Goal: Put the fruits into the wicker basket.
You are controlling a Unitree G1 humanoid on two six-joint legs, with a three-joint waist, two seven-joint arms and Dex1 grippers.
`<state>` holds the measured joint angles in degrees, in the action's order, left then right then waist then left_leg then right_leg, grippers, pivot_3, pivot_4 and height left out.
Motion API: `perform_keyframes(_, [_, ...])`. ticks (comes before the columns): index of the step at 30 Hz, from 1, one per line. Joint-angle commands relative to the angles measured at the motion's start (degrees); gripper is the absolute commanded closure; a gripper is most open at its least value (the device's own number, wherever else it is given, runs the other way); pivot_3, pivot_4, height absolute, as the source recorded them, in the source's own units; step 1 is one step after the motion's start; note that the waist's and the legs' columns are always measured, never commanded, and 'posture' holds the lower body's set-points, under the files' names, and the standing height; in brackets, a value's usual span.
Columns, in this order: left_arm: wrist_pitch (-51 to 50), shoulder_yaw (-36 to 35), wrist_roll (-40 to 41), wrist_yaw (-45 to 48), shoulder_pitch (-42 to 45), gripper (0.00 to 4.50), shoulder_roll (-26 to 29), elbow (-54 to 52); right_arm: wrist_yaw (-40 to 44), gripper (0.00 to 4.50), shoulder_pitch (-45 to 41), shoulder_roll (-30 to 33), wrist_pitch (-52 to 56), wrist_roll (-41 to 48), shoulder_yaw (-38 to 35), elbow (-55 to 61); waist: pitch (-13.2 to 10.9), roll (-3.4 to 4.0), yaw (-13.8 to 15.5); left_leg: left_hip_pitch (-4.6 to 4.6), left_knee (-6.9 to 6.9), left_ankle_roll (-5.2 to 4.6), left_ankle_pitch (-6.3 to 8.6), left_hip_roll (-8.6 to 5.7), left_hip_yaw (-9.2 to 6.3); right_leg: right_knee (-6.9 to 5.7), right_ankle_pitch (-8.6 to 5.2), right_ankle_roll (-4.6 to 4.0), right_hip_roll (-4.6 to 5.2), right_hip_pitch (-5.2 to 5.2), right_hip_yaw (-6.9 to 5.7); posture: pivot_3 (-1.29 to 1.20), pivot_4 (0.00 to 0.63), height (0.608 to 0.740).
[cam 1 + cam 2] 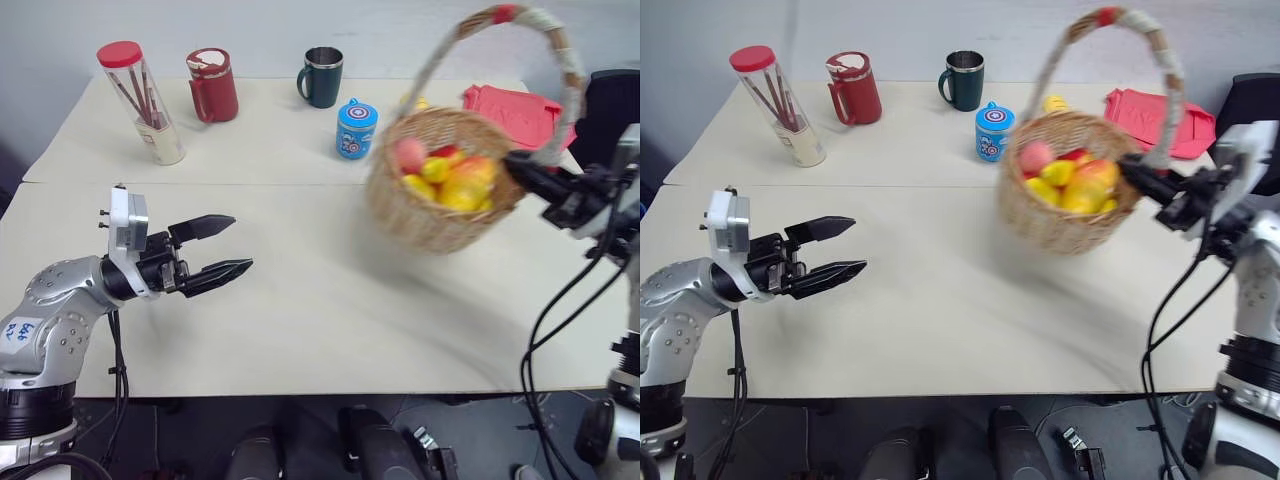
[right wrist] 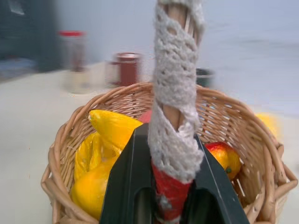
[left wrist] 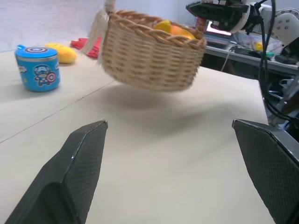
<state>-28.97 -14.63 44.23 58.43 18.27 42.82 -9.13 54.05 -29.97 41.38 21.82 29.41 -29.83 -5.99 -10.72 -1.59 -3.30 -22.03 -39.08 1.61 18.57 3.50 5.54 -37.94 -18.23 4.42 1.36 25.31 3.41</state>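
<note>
The right hand pinches the handle of the basket, which hangs tilted above the counter at 2 o'clock, fruits inside. Keep the basket level and lower it slowly. The left hand is spread, idle.

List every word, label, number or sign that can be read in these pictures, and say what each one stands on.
No text reads clearly.
Blue handwriting on the white sticker on the left arm: too small to read.
The blue tin bears a star-in-rings shield sign on its lid and a cartoon figure on its side, no words legible.
The red mug, dark green mug and clear jar: no lettering to be seen.
</note>
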Motion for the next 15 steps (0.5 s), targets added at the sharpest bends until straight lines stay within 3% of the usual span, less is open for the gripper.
perform_keyframes(1, [2.8,1.1,-1.9,1.9,2.5,0.00,-0.8,1.4,-1.8,4.31,-0.6,1.8,-10.2,-4.8,0.1,-8.8,0.0,0.00,-0.2,0.06,0.00,0.00,0.00,-0.04,0.09,-0.03,0.01,0.01,-0.01,0.00,0.01,0.00,0.150,0.740])
perform_keyframes(6, [3.2,1.6,-2.6,1.9,3.7,0.00,-1.5,1.5,-1.1,4.31,-6.5,2.5,-17.0,-8.0,3.2,-26.0,0.0,0.08,-0.9,0.14,0.02,0.00,-0.01,0.13,0.24,-0.10,0.01,0.02,-0.02,0.03,0.09,0.00,0.150,0.740])
perform_keyframes(11, [2.7,0.7,-2.7,2.0,2.3,0.00,-0.7,0.6,1.4,2.62,-9.6,4.3,-19.0,-9.3,5.5,-34.2,0.0,0.08,-1.4,0.18,0.04,0.03,-0.02,0.21,0.22,-0.13,0.01,0.02,-0.02,0.02,0.12,0.00,0.150,0.740])
perform_keyframes(15, [2.9,-1.1,-3.3,1.7,-0.5,0.00,0.7,0.2,5.3,1.22,-6.1,8.1,-19.7,-7.4,4.1,-31.6,0.0,0.12,-1.3,0.18,0.04,0.02,-0.03,0.19,0.25,-0.14,0.01,0.03,0.05,0.02,0.16,0.00,0.150,0.740])
